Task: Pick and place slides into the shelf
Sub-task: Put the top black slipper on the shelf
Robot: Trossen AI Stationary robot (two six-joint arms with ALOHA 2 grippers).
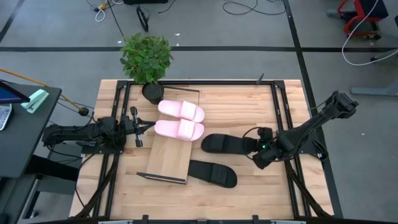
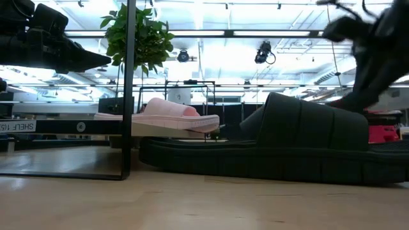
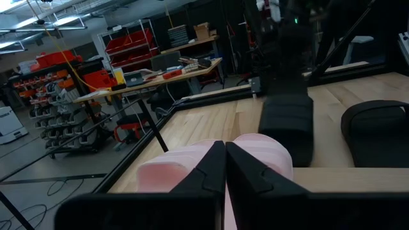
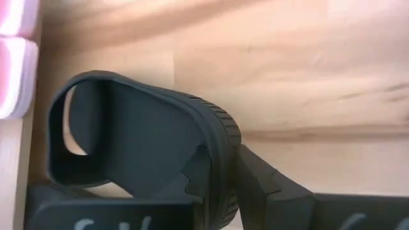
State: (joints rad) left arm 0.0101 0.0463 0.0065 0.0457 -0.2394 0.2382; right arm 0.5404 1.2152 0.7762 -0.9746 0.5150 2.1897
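Now the right gripper (image 1: pixel 260 151) is closed on the heel edge of a black slide (image 1: pixel 227 144), which is being lifted off the table (image 1: pixel 249 106) just beside the shelf (image 1: pixel 171 155). Both pink slides (image 1: pixel 180 119) rest on the shelf. The second black slide (image 1: pixel 212 173) lies nearby. The left gripper (image 1: pixel 147 126), fingers pressed together, waits at the shelf's left side.

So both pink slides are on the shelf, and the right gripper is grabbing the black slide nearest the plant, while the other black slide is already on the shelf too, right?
Not quite. The other black slide lies on the table beside the shelf, as the high view shows. Both pink slides are on the shelf, and the right gripper grips the black slide nearest the plant.
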